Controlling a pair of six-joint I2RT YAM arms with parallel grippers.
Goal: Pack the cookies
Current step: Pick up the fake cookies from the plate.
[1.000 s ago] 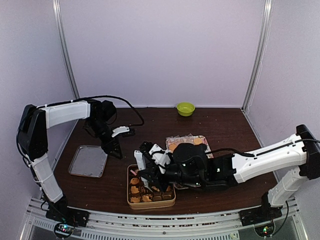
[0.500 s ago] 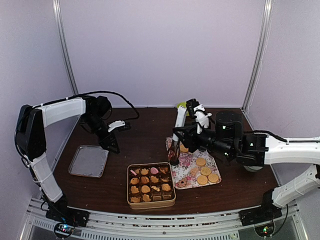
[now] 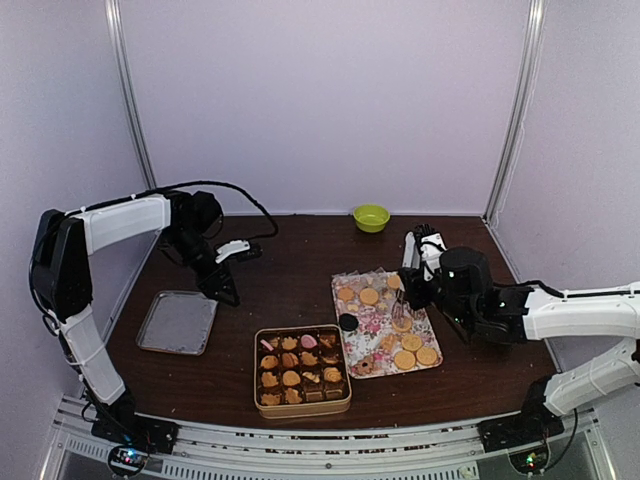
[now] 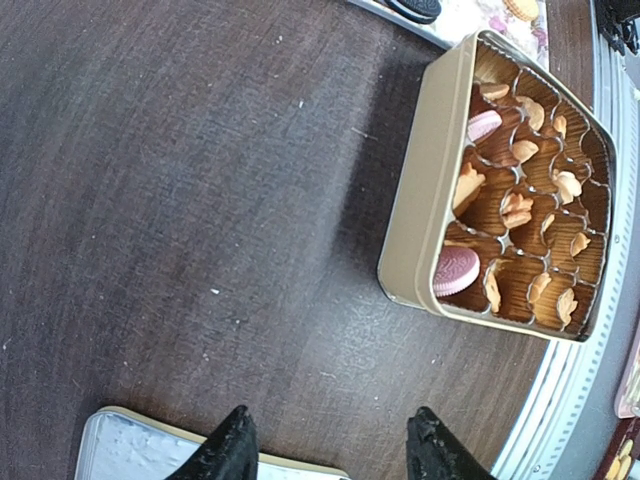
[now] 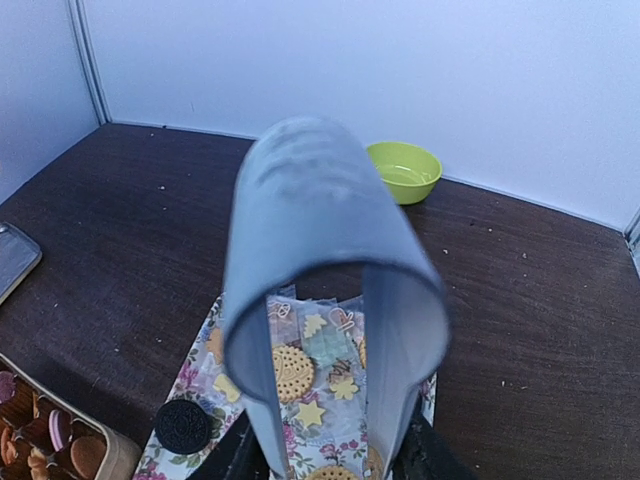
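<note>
Here, one tin (image 4: 420,180), two pink cookies (image 4: 457,270) inside

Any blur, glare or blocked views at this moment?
Right wrist: a pale blue-grey curved shape near the lens is smeared and hides the centre; green bowl behind is sharp. Left wrist: sharp, cookie tin well lit, slight sheen on the metal tray. Top external: even, soft light, no glare.
</note>
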